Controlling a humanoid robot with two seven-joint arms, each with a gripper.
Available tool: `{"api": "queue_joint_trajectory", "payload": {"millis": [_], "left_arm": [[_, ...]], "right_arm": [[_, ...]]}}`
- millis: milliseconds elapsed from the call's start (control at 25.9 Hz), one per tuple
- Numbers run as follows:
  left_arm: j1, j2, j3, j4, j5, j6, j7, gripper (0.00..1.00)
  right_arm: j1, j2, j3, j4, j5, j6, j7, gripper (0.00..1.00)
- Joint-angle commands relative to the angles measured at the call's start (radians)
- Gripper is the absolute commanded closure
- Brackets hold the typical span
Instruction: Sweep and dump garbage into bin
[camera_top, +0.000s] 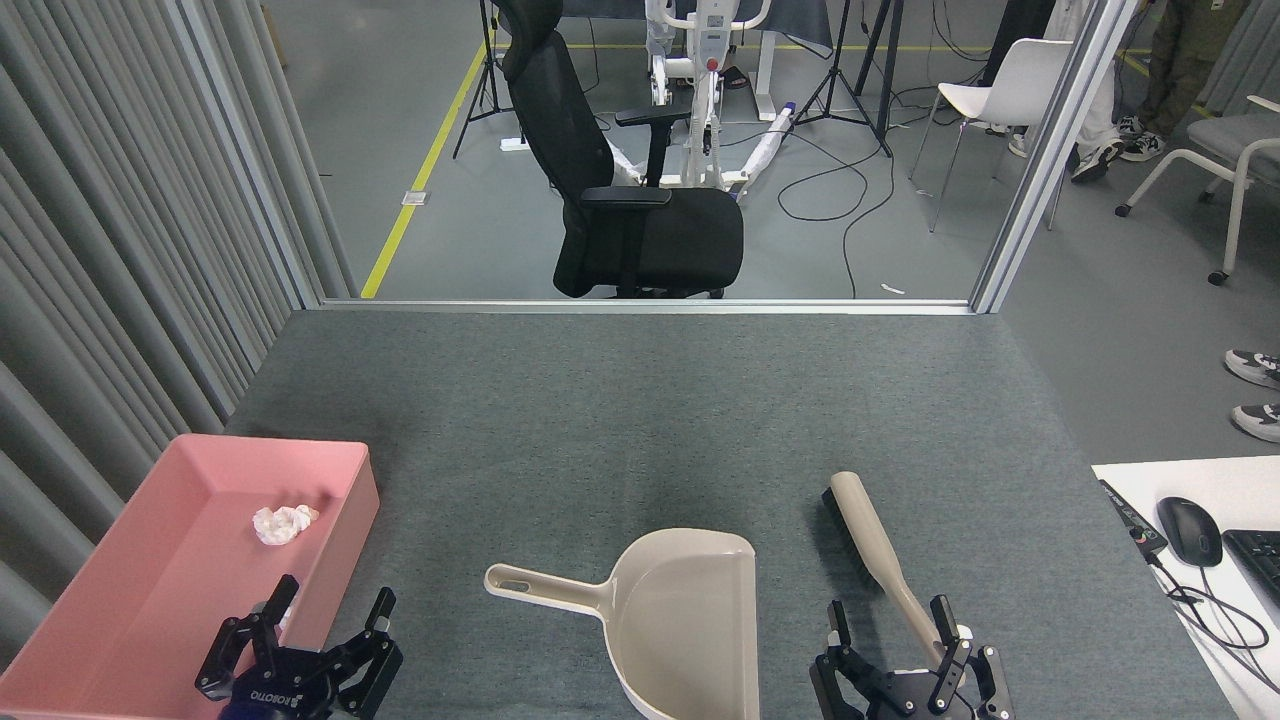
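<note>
A grey felt-covered table (640, 420) seen from above holds a wide, shallow pink plastic bin (120, 590) at the near left, with one small crumpled white tissue wad (283, 523) lying inside it near its far end; a second small white piece is partly visible behind the left gripper's fingers. A beige plastic dustpan (690, 615) lies empty at centre, its handle pointing left, well apart from the bin. Just right of it lies a beige hand brush with black bristles (880, 555), handle toward the robot. The left gripper (300, 655) hovers with fingers spread at the bin's near right wall, holding nothing. The right gripper (915, 665) hovers open well above the brush handle's end, not clamped on it. No garbage shows on the table, so the work looks finished; a clean end would mean moving the right gripper away without nudging the brush.
</note>
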Motion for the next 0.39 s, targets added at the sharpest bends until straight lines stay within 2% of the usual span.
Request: {"api": "queue_joint_trajectory", "payload": {"millis": [0, 348], "left_arm": [[0.0, 0.0, 0.005, 0.001, 0.001, 0.012, -0.004, 0.0], [-0.011, 0.002, 0.019, 0.001, 0.001, 0.017, -0.004, 0.0]], "right_arm": [[0.005, -0.003, 0.0, -0.001, 0.001, -0.003, -0.014, 0.02], [0.015, 0.003, 0.0, 0.001, -0.001, -0.005, -0.014, 0.02]]}}
